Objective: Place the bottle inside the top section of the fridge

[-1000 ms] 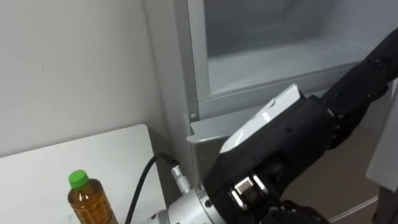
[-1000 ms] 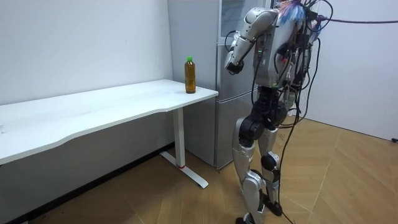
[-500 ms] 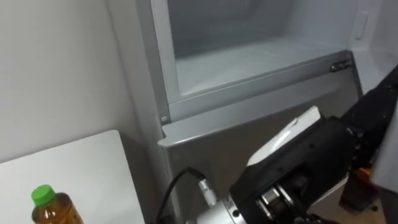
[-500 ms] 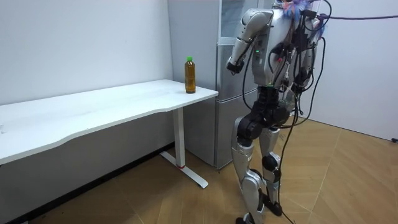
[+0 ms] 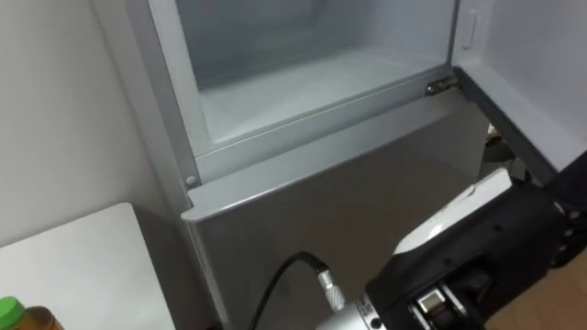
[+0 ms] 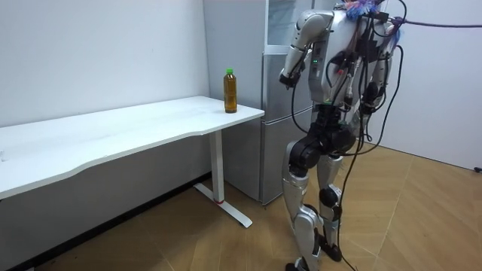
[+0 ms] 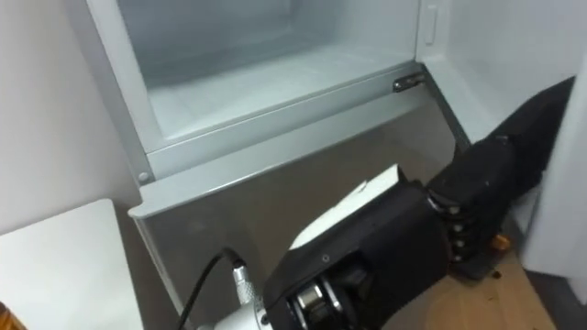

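Note:
An amber bottle (image 6: 230, 90) with a green cap stands upright on the white table's end next to the fridge. Its cap (image 5: 7, 312) peeks in at the lower left of the left eye view. The upper fridge compartment (image 5: 303, 82) is open, its pale floor bare. Its door (image 5: 537, 55) is swung out to the right on the hinge (image 5: 442, 86). My left forearm (image 5: 477, 261) crosses the lower right, below the compartment's lip, and the wrist runs off the bottom edge. In the room view my left arm is before the fridge, well apart from the bottle.
I stand facing the fridge, just past the table's (image 6: 113, 139) end on the room view's right. The lower fridge door (image 5: 348, 211) is closed. A white wall runs behind the table. Open wooden floor (image 6: 422, 211) lies behind me.
I have turned to the right: the bottle slid to the left edge and the open compartment came to the middle. My left forearm shifted toward the lower right.

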Robot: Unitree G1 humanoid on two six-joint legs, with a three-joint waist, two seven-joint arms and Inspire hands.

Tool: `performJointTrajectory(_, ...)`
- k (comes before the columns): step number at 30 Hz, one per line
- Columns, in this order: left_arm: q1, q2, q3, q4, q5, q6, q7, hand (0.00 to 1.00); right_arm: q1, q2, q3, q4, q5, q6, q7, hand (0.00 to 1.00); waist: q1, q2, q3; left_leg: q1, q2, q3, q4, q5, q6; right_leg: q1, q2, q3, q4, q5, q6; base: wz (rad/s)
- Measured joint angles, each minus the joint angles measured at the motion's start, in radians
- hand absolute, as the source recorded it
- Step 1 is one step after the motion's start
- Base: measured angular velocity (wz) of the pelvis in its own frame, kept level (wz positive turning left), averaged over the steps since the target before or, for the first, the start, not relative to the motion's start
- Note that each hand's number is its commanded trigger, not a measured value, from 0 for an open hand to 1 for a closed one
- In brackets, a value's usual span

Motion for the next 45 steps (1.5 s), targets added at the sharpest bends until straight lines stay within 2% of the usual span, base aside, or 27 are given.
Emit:
performJointTrajectory(6, -0.027, 0.0, -0.009, 0.013, 0.0, 0.002, -0.001, 0.0, -0.005, -0.001, -0.001, 0.0, -0.046, 0.0, 0.0, 0.0, -0.024, -0.001, 0.0006, 0.006, 0.003, 0.008, 0.0, 0.0, -0.001, 0.003, 0.005, 0.013, 0.001, 0.001, -0.002, -0.05)
performJointTrajectory(13, -0.054, 0.0, -0.03, 0.021, 0.0, 0.002, -0.001, 0.0, -0.015, -0.004, -0.001, 0.0, -0.072, 0.001, 0.0, 0.0, -0.029, -0.004, 0.0029, 0.009, 0.006, 0.03, 0.001, 0.0, -0.001, -0.005, 0.012, 0.038, 0.0, 0.002, -0.004, -0.12)
performJointTrajectory(18, -0.09, -0.002, -0.04, 0.038, 0.0, 0.001, -0.011, 0.0, -0.019, -0.004, -0.002, 0.0, -0.072, 0.002, 0.023, 0.0, -0.035, -0.005, 0.0033, 0.006, 0.008, 0.032, 0.001, 0.0, -0.001, -0.009, 0.014, 0.039, 0.0, 0.002, -0.004, -0.03)
performJointTrajectory(25, -0.1, -0.002, -0.04, 0.04, 0.0, 0.001, -0.014, 0.0, -0.021, -0.004, -0.002, 0.0, -0.072, 0.021, 0.032, 0.0, -0.036, -0.007, 0.0047, -0.004, 0.009, 0.027, 0.001, 0.0, -0.001, -0.01, 0.013, 0.031, 0.001, 0.003, -0.005, 0.03)
performJointTrajectory(28, -0.101, -0.002, -0.041, 0.042, -0.001, 0.001, -0.015, 0.0, -0.021, -0.006, -0.002, 0.0, -0.071, 0.021, 0.033, 0.0, -0.039, -0.008, 0.0052, -0.01, 0.008, -0.003, 0.0, 0.0, -0.001, -0.006, 0.009, 0.01, 0.0, 0.003, -0.005, 0.2)
performJointTrajectory(35, -0.102, 0.002, -0.042, 0.045, -0.001, 0.002, -0.034, 0.0, -0.037, -0.007, -0.001, 0.016, -0.071, 0.022, 0.033, 0.0, -0.043, -0.012, 0.0086, -0.043, 0.002, -0.087, 0.01, 0.001, -0.002, 0.005, -0.009, -0.077, -0.002, 0.003, -0.004, 0.36)
performJointTrajectory(43, -0.102, 0.002, -0.041, 0.057, 0.001, 0.002, -0.039, 0.0, -0.044, -0.006, 0.0, 0.066, -0.071, 0.023, 0.019, 0.0, -0.014, -0.014, 0.0099, -0.071, -0.015, -0.168, 0.03, 0.005, 0.001, 0.019, -0.033, -0.162, -0.001, -0.002, 0.003, 0.33)
performJointTrajectory(45, -0.101, 0.003, -0.042, 0.06, 0.001, 0.003, -0.04, 0.0, -0.044, -0.004, 0.002, 0.065, -0.08, 0.031, 0.015, 0.0, 0.013, -0.014, 0.0098, -0.082, -0.018, -0.179, 0.034, 0.007, 0.004, 0.017, -0.039, -0.18, -0.001, -0.004, 0.005, 0.21)
